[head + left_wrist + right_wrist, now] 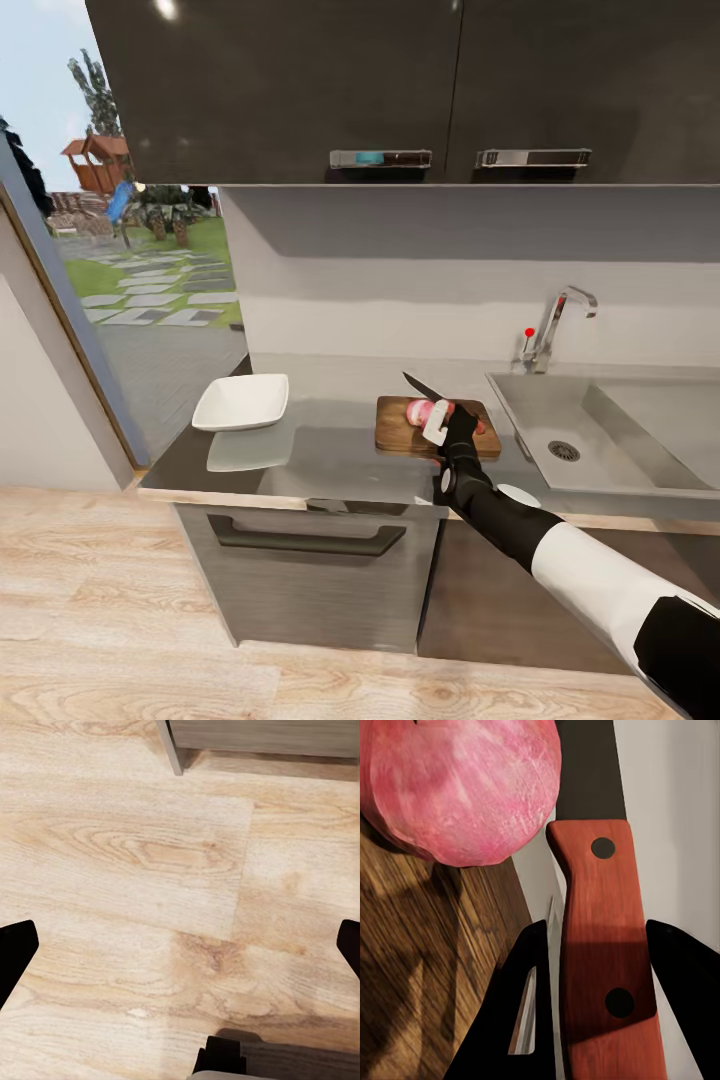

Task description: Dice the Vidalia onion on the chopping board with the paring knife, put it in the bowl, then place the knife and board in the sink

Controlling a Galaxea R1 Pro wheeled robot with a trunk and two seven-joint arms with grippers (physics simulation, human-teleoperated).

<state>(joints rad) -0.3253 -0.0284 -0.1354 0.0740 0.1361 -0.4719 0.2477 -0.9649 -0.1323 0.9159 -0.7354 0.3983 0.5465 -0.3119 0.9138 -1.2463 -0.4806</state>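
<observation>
The pink Vidalia onion (418, 410) (457, 787) lies on the dark brown chopping board (395, 432) (420, 967), which rests on the grey countertop (330, 450) just left of the sink (600, 445). My right gripper (440, 425) (600, 967) is shut on the red handle of the paring knife (423, 386) (604, 945). The dark blade passes close beside the onion and points toward the back wall. The white bowl (242, 402) sits at the countertop's left end. My left gripper (180, 945) hangs open over the wooden floor, holding nothing.
A chrome tap (552, 328) with a red dot stands behind the sink. Dark wall cabinets (400, 90) hang overhead. A drawer front with a long handle (308, 540) is below the countertop. A glass door (120, 280) to the left opens onto a garden.
</observation>
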